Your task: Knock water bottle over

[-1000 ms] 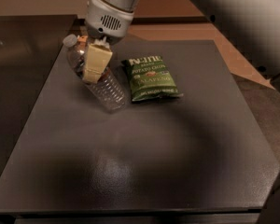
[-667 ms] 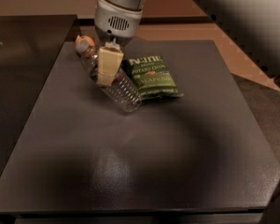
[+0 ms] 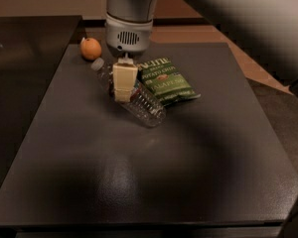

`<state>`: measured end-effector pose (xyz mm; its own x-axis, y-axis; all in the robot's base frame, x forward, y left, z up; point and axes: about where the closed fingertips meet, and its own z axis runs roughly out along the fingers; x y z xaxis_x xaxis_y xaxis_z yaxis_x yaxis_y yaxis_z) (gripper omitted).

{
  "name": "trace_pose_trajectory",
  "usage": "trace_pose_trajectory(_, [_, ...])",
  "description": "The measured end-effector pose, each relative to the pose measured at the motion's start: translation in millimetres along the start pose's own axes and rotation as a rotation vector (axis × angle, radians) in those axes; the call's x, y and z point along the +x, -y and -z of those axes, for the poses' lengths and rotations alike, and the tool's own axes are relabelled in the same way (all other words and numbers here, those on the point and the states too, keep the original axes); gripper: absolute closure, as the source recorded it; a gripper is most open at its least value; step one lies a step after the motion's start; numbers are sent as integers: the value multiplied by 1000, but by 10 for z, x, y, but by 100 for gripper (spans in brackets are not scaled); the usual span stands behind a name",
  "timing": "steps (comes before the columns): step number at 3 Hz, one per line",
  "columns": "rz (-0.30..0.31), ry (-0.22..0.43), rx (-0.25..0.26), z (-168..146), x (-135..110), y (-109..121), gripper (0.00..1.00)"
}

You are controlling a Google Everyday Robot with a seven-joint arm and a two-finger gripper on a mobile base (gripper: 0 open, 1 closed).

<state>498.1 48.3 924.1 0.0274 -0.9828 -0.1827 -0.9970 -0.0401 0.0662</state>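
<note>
The water bottle (image 3: 141,103) is clear and ribbed and is held tilted above the dark table (image 3: 139,172). Its white cap (image 3: 96,64) points to the back left and its base to the front right. The dark label band is partly hidden behind my gripper. My gripper (image 3: 124,82), cream-coloured under a grey wrist, hangs straight down, closed on the bottle's middle. The bottle's base is by the left edge of a green chip bag (image 3: 165,81).
An orange (image 3: 91,48) sits at the table's back left corner, just behind the bottle's cap. A darker surface (image 3: 25,58) adjoins the table on the left. The arm's shadow falls across the table's middle.
My gripper has moved right and toward the front, with the bottle. The bottle has moved a little to the right toward the chip bag. The orange now shows fully.
</note>
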Motion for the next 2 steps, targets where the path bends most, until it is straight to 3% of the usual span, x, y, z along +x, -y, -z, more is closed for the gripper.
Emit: trace_pose_trajectory(2, [-11, -131, -2, -289, 223, 78, 100])
